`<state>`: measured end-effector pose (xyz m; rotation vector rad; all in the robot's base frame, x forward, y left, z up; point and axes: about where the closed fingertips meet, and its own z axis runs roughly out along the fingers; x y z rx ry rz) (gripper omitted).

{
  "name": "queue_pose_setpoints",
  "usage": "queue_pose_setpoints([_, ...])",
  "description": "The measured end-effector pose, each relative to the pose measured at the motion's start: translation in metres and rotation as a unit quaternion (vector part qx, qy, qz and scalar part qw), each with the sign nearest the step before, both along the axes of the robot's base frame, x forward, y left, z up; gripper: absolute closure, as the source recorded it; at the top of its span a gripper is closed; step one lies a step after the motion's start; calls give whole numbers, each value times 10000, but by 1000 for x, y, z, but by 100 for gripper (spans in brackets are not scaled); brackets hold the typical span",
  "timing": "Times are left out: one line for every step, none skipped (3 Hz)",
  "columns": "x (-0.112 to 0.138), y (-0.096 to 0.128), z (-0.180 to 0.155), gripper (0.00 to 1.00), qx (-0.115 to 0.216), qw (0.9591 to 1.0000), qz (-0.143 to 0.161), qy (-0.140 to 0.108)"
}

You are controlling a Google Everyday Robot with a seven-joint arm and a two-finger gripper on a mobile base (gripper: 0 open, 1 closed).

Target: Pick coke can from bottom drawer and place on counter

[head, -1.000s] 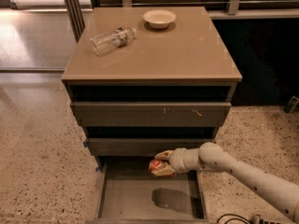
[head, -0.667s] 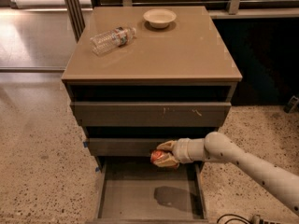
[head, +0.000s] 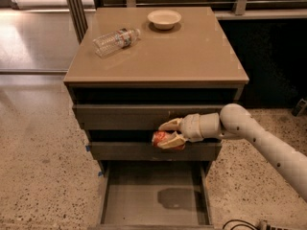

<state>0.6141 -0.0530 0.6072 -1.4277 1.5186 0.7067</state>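
Note:
My gripper (head: 169, 133) is shut on the red coke can (head: 163, 139) and holds it in front of the middle drawer front, well above the open bottom drawer (head: 153, 198). The can lies sideways between the cream fingers (head: 171, 124), partly hidden by them. The bottom drawer is pulled out and its grey floor shows only a dark patch. The tan counter (head: 182, 56) is above the gripper, its front edge well above the can.
A clear plastic water bottle (head: 115, 40) lies on its side on the counter's back left. A shallow cream bowl (head: 164, 18) stands at the counter's back middle. The two upper drawers (head: 144, 116) are shut. Speckled floor surrounds the cabinet.
The gripper has risen with the coke can, from just above the bottom drawer to the level of the middle drawer front. The arm has lifted along with it.

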Motion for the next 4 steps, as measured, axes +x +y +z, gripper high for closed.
queue_pose_setpoints([-1,1,1,100,3,10000,13,7])
queue_pose_setpoints([-16,0,25,100,100,9999,42,48])
queue_pose_setpoints([-33,0,89,100,152,9997,75,-180])
queue_pose_setpoints([-35,2,144,100,114,9982,187,-550])
